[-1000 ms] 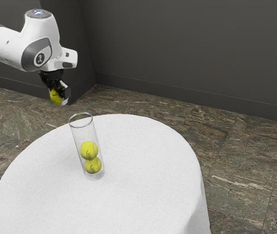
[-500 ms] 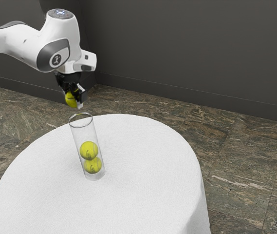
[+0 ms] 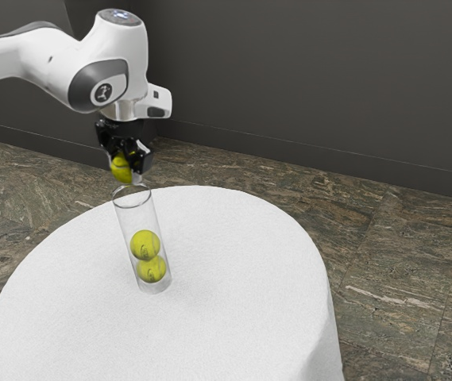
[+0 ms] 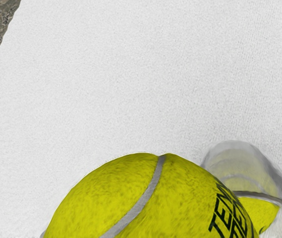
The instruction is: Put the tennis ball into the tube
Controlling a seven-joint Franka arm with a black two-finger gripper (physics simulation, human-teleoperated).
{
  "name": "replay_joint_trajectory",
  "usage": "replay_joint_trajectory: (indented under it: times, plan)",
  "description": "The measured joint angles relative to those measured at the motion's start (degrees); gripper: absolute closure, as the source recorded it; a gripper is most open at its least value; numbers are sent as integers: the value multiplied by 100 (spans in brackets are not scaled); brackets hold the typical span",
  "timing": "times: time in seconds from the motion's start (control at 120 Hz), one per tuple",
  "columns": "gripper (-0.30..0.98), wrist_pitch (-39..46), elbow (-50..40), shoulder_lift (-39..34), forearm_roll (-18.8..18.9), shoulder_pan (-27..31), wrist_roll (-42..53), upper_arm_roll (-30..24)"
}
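My gripper (image 3: 130, 169) is shut on a yellow tennis ball (image 3: 120, 167), held just above the rim of the clear tube in the exterior view. The transparent tube (image 3: 133, 208) stands on the table with two tennis balls (image 3: 145, 245) stacked at its bottom. In the wrist view the held ball (image 4: 145, 198) looms large, with a grey seam and dark lettering. Beside and partly behind it are the tube (image 4: 235, 153) and a yellow ball (image 4: 257, 212) inside.
A round table with a white cloth (image 3: 241, 278) carries the tube. Around it lies a brown stone-patterned floor (image 3: 400, 254), and a dark grey wall (image 3: 313, 87) rises behind.
My hand has moved toward the exterior view's right with the ball, and slightly lower, from left of the tube to close over its rim. The tube and its two balls have stayed put.
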Motion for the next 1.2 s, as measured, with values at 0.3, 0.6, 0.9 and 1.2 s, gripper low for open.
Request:
replay_joint_trajectory:
  times: [0.3,0.6,0.9,1.2]
  plan:
    - [37,-432,-63,-329,194,-489,-503,10]
    - [37,-916,-177,-521,65,-47,-978,92]
    - [38,-1091,-196,-518,139,-398,-1310,21]
    - [38,-1204,-186,-482,134,-335,-1583,-39]
